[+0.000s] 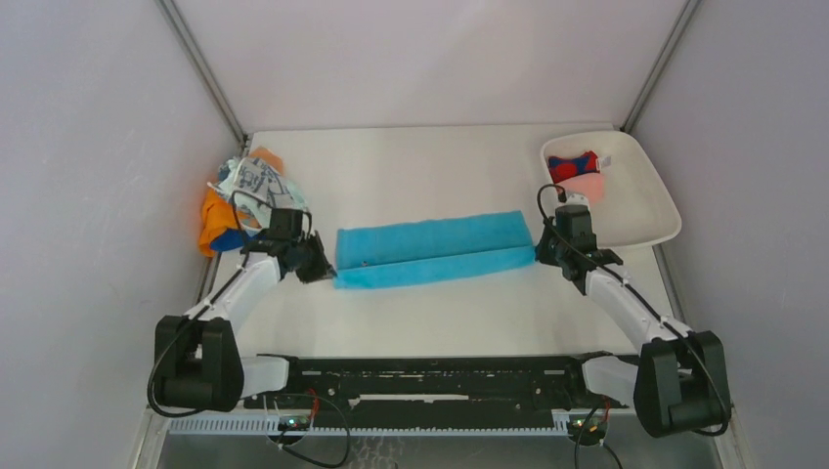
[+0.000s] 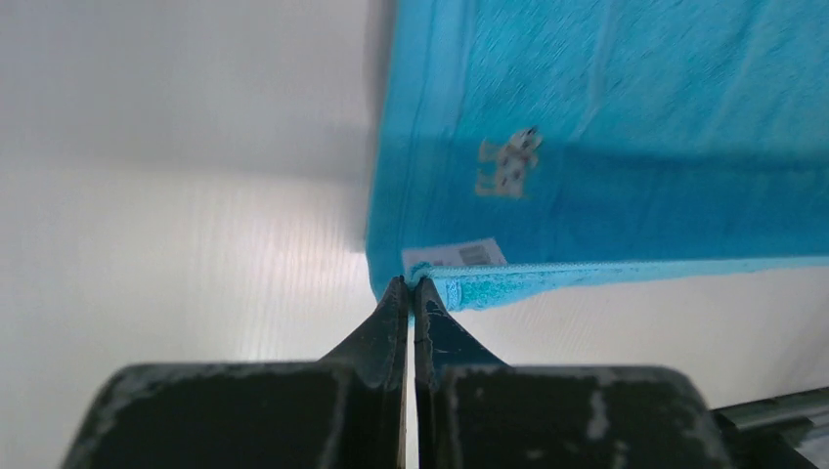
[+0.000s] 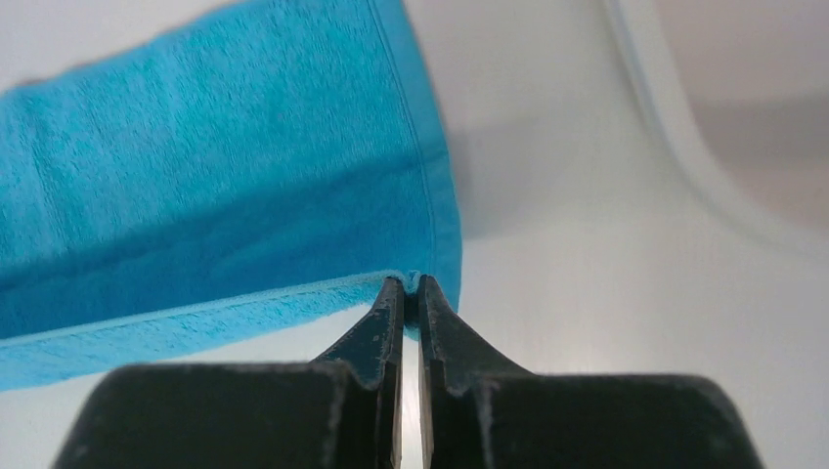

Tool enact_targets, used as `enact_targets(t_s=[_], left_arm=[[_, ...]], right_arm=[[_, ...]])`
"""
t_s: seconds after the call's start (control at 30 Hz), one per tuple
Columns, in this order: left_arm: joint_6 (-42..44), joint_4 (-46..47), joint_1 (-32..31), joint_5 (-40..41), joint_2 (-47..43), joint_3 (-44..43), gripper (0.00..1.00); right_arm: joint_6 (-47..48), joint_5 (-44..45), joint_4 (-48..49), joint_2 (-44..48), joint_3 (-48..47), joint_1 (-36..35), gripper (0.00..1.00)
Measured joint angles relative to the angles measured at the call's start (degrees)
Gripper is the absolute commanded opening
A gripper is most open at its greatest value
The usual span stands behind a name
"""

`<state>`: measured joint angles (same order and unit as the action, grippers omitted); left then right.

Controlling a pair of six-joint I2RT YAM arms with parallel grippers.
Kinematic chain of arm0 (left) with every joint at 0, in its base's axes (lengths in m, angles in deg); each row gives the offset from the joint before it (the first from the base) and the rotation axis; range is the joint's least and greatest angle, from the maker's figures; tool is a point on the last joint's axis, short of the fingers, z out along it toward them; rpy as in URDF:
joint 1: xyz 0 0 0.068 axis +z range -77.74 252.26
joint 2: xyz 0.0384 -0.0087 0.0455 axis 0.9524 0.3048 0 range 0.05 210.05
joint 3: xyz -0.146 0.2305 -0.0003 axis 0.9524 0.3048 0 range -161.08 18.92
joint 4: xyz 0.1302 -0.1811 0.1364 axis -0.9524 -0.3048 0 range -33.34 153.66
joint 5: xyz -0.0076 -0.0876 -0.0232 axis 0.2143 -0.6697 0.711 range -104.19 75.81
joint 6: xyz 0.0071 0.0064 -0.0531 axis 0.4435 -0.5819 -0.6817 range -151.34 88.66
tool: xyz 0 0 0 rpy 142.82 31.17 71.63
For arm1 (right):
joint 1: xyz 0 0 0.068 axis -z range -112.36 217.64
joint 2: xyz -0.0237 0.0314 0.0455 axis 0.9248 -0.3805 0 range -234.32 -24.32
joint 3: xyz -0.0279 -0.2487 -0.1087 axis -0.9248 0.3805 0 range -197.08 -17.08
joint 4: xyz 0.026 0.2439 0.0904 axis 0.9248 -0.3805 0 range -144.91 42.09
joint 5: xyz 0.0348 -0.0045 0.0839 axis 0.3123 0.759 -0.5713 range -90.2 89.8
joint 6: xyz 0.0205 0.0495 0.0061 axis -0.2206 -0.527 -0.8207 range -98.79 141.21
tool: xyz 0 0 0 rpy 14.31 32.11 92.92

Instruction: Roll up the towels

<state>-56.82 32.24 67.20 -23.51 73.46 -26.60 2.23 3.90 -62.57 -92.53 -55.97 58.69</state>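
Blue towel [image 1: 435, 249], folded into a long strip, pinched at both near corners.
It lies just left of the white tray [image 1: 657, 186], long axis pointing away from it. Right gripper [image 3: 412, 285] is clamped on the tray-end corner, left gripper [image 2: 410, 288] on the corner farthest from the tray. Rolling would likely run along that axis.

Folded towel [image 1: 435, 250] spans the table between the grippers: left gripper [image 1: 327, 273] at its left near corner, right gripper [image 1: 540, 252] at its right near corner. Cloth pile [image 1: 239, 195] behind-left of left gripper. Tray [image 1: 640, 200] behind-right of right gripper, rolled cloths [image 1: 577, 174] inside.
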Motion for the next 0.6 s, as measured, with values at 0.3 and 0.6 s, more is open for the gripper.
enact_targets(t_s=[0.3, 0.6], left_arm=[[-7.2, 4.3, 0.3, 0.0, -12.5, 11.3, 0.0], [-7.4, 6.6, 0.3, 1.1, -8.1, 7.3, 0.0]], right_arm=[[-5.1, 2.1, -1.7, 8.8, 7.3, -1.7, 0.0], [-5.2, 2.4, 1.7, 2.7, 4.6, -1.0, 0.0]])
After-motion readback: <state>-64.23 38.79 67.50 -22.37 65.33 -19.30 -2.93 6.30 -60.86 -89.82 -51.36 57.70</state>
